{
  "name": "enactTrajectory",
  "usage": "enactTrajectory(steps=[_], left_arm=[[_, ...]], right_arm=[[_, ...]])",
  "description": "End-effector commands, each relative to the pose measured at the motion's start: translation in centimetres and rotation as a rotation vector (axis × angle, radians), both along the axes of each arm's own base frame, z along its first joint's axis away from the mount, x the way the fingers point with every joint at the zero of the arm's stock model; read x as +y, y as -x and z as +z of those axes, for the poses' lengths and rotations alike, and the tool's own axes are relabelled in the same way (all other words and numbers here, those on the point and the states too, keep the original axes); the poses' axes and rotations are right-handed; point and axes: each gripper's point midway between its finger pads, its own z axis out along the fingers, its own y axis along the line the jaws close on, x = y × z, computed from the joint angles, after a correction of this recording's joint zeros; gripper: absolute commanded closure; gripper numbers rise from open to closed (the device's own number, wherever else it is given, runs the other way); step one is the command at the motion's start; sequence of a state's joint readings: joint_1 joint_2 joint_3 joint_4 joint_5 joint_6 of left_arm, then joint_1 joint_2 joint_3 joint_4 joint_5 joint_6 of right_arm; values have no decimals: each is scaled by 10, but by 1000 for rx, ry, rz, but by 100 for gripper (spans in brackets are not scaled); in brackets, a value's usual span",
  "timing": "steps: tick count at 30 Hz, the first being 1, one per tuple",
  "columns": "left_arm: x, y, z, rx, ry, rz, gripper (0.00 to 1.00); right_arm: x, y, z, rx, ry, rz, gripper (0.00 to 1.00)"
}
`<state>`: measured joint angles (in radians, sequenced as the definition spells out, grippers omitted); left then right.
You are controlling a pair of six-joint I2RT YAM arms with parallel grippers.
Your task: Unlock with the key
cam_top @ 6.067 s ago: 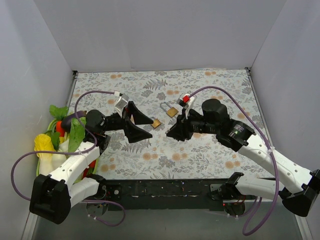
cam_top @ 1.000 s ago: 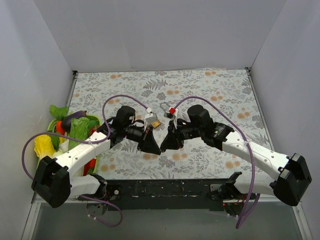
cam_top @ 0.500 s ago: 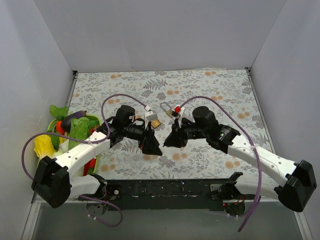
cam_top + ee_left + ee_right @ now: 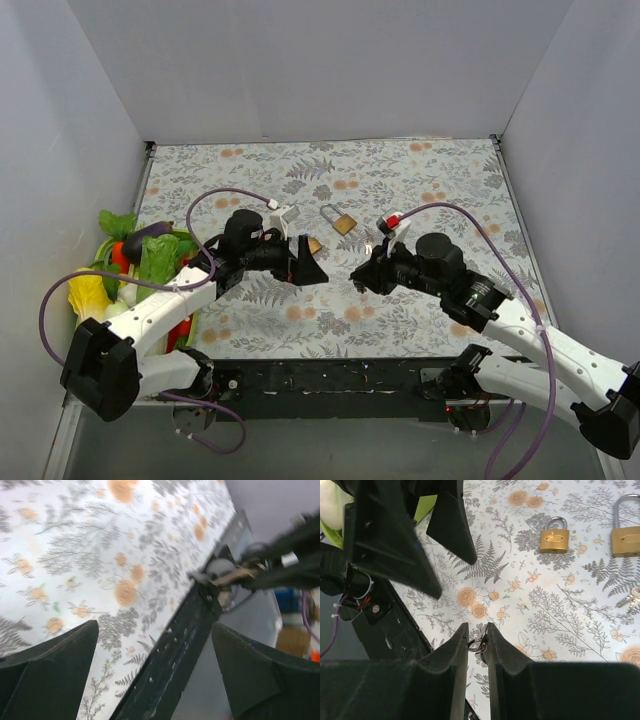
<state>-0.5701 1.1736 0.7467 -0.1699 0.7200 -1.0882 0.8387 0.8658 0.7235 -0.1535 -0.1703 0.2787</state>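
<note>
Top external: padlock (image 4: 340, 220) flat, shackle pointing far-left.

Glossy brass-coloured metal padlock (image 4: 554, 541), matt black fingers (image 4: 451, 670), possibly moulded plastic

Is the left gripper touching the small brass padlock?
Apart. The right wrist view shows bare floral cloth between the open left gripper and the small brass padlock, which lies flat on its own.
</note>
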Motion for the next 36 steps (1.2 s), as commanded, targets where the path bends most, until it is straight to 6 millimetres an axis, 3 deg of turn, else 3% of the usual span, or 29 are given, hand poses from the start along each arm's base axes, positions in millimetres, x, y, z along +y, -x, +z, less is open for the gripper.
enactTrajectory(steps=[1, 3, 6, 10, 17, 21, 25, 36], left_arm=[[13, -61, -2, 75, -50, 412, 9], [26, -87, -26, 139, -146, 594, 16], [38, -107, -34, 144, -255, 712, 16], [38, -133, -44, 126, -404, 795, 16], [31, -143, -75, 188, -574, 847, 21], [28, -139, -98, 276, -668, 863, 26], [16, -144, -100, 273, -657, 874, 22], [13, -162, -116, 285, -716, 933, 21]], right_arm=[[-12, -12, 18, -59, -67, -114, 99], [-15, -12, 17, -57, -75, -129, 99], [-18, -10, 15, -53, -76, -132, 99], [-21, -9, 13, -47, -81, -144, 99], [-25, -8, 15, -72, -97, -154, 99], [-31, -8, 19, -97, -101, -171, 99], [-36, -5, 19, -109, -94, -167, 99], [-47, 0, 16, -119, -98, -191, 99]])
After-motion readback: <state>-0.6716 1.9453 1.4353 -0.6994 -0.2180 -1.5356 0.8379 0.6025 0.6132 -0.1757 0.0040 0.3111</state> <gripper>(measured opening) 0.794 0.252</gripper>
